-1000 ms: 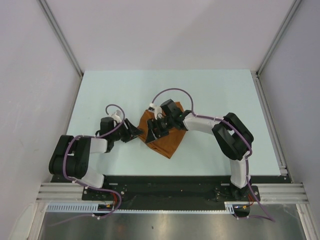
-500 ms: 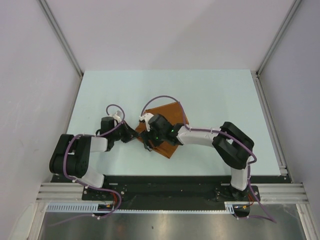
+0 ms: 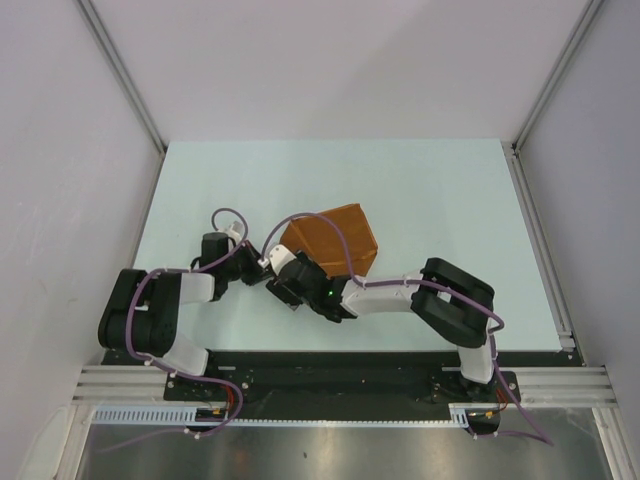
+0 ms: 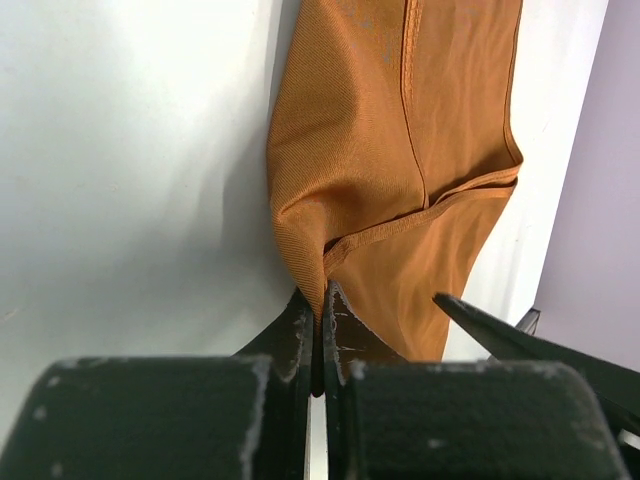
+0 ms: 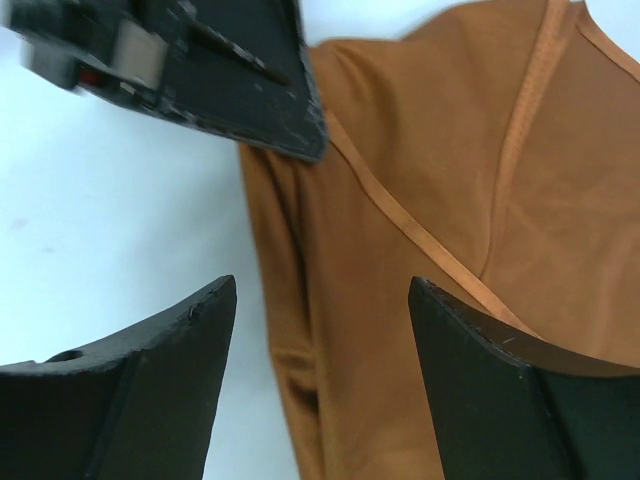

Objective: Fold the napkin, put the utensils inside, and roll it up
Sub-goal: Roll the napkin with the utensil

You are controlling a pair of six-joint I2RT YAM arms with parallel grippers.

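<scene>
Left gripper (image 4: 322, 330) is pinching the napkin (image 4: 400, 150) corner, jaws clamped tight. Right gripper (image 5: 320, 340) is hovering wide apart, empty. It should be pinning the cloth during the fold.

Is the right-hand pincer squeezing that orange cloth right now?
No, the right pincer stands wide open over the napkin, its jaws spread well apart.

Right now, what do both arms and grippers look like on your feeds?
Both the left arm and right arm have black joint housings with white link sections, each trailing a purple cable. The left gripper and right gripper have black, scuffed, pointed fingers.
</scene>
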